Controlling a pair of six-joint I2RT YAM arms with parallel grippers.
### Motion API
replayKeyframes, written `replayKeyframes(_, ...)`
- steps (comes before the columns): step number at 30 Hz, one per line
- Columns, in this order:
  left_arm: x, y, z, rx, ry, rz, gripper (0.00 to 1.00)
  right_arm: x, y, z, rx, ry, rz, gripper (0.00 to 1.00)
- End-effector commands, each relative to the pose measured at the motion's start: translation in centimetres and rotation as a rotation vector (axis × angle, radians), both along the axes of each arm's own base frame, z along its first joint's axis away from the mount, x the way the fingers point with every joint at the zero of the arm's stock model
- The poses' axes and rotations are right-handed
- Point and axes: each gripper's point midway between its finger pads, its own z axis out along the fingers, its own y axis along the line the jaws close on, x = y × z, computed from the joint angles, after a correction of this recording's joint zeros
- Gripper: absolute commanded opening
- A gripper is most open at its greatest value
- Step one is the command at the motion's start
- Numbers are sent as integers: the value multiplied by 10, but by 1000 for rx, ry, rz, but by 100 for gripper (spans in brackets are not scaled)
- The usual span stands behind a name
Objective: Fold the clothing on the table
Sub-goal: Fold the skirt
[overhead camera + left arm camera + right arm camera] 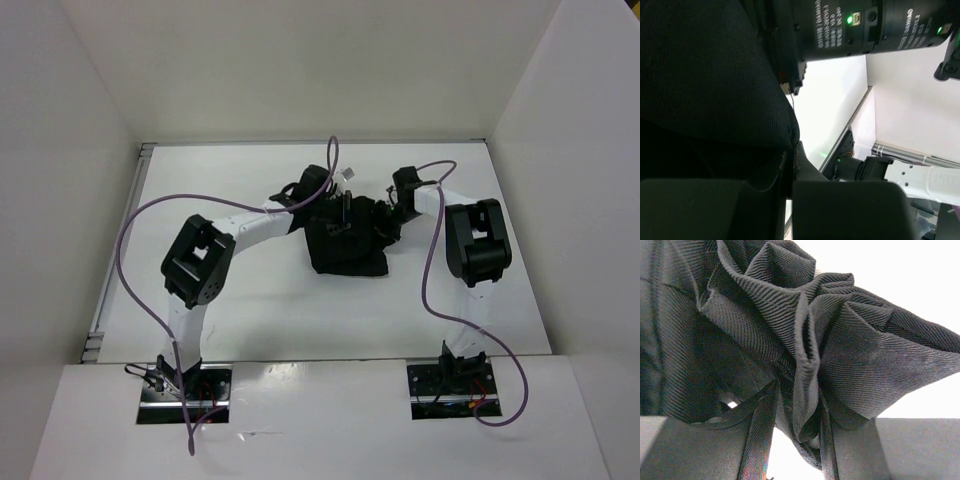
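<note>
Mid-fold: soft black ribbed garment (345,250) bunched on white worktop (270,320) | left gripper (790,165) pinches it, right gripper (800,435) part open around a fold (pleats gathered) | next, we judge: spread flat, together.

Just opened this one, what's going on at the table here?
Both arms are reaching in to the black clothing, which lies in a crumpled heap toward the far middle of the white table. The left gripper is shut on an edge of the fabric. The right gripper has a bunched, ridged fold of it between its part-open fingers. The garment is not neatly folded yet.
</note>
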Motion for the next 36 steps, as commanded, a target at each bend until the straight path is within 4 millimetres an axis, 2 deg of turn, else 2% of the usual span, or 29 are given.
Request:
replayKeyframes(1, 7, -18, 26, -72, -29, -26, 0, 6, 2, -10, -11, -12, -3, 41)
replayKeyframes(2, 1, -21, 24, -64, -18, -37, 1, 5, 0, -7, -22, -13, -6, 41)
replayKeyframes(4, -1, -20, 16, -46, 40, -23, 46, 10, -7, 3, -67, -45, -31, 41)
replayKeyframes(5, -2, -20, 23, -60, 32, -19, 61, 12, -14, 8, -88, -55, -58, 41)
replayKeyframes(6, -1, -21, 34, -83, 15, -15, 67, 14, -23, 13, -112, -73, -77, 41)
replayKeyframes(7, -5, -26, 46, -116, 6, -14, 82, 19, -32, 30, -160, -125, -118, 41)
replayKeyframes(9, -8, -30, 81, -172, -53, -23, 100, 18, -56, 40, -216, -139, -186, 41)
replayKeyframes(10, -7, -32, 95, -192, -65, -20, 100, 21, -68, 48, -260, -161, -226, 41)
replayKeyframes(11, -8, -31, 110, -208, -86, -21, 100, 20, -81, 65, -277, -186, -269, 41)
replayKeyframes(13, -12, -28, 141, -247, -137, -25, 100, 21, -105, 79, -359, -221, -338, 41)
replayKeyframes(14, -11, -27, 152, -262, -163, -17, 100, 19, -116, 98, -376, -263, -372, 41)
replayKeyframes(16, -17, -24, 178, -308, -218, -29, 100, 16, -127, 112, -396, -288, -403, 41)
replayKeyframes(17, -18, -25, 181, -319, -215, -37, 100, 15, -127, 126, -389, -319, -410, 41)
replayKeyframes(18, -24, -22, 192, -335, -231, -47, 100, 17, -124, 135, -370, -337, -408, 41)
replayKeyframes(19, -26, -20, 195, -333, -229, -47, 100, 19, -120, 139, -351, -348, -391, 41)
replayKeyframes(20, -18, -16, 188, -292, -261, -4, 100, 21, -105, 148, -296, -368, -347, 41)
replayKeyframes(22, -11, 3, 177, -195, -264, 81, 100, 20, -77, 147, -230, -381, -236, 44)
replayKeyframes(23, 0, 16, 170, -150, -270, 140, 100, 24, -62, 154, -172, -389, -191, 45)
replayKeyframes(24, 13, 35, 149, -80, -250, 217, 100, 25, -53, 138, -173, -350, -150, 46)
replayKeyframes(25, 13, 47, 152, -77, -264, 231, 100, 29, -53, 133, -176, -338, -148, 46)
replayKeyframes(26, 13, 56, 148, -69, -257, 246, 100, 30, -48, 128, -179, -332, -129, 46)
replayKeyframes(27, 16, 64, 147, -72, -258, 272, 100, 33, -48, 115, -185, -305, -125, 46)
replayKeyframes(28, 14, 78, 139, -56, -243, 294, 100, 34, -48, 108, -188, -289, -123, 48)
replayKeyframes(30, 11, 90, 143, -70, -252, 317, 100, 38, -49, 95, -202, -271, -125, 48)
replayKeyframes(31, 10, 97, 132, -53, -232, 328, 100, 38, -49, 90, -204, -260, -124, 48)
replayKeyframes(32, 7, 99, 130, -50, -228, 328, 100, 42, -46, 90, -192, -269, -111, 48)
replayKeyframes(34, 4, 106, 126, -47, -215, 343, 100, 43, -41, 78, -171, -242, -98, 48)
replayKeyframes(35, 4, 111, 113, -28, -192, 352, 100, 42, -40, 74, -167, -234, -85, 48)
replayKeyframes(36, 1, 113, 112, -31, -181, 357, 100, 43, -31, 68, -138, -227, -65, 48)
